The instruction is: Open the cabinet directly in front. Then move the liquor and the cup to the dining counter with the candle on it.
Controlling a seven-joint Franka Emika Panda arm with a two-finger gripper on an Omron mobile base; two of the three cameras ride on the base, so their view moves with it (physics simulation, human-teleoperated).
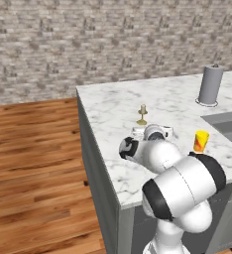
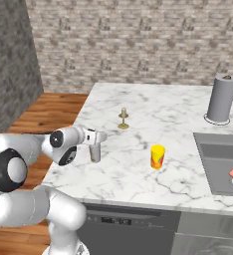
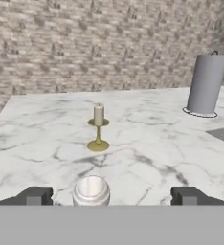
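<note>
A: Starting at the left of the right base view, why does the gripper (image 2: 95, 144) sit so low over the worktop (image 2: 183, 107)?

B: My reading is that it's setting down the liquor (image 2: 95, 152). The bottle stands upright on the marble right under the hand, and in the hand view its pale cap sits between the two dark fingertips (image 3: 35, 196), which are spread wide and well clear of it on either side. So the gripper is apart and clamped on nothing.

A: Why that spot?

B: It's near the worktop's left front corner, just this side of the candle (image 2: 123, 118), which marks the right dining counter.

A: What does the bottle look like?

B: Small and greyish, narrow at the top; little else can be made out with the hand over it.

A: And further right?

B: The cup (image 2: 158, 156), bright yellow with a red mark, tapered, upright, already on the marble between the liquor and the sink (image 2: 208, 164). Beyond it stands a grey cylinder (image 2: 221, 98) on a round base.
</note>
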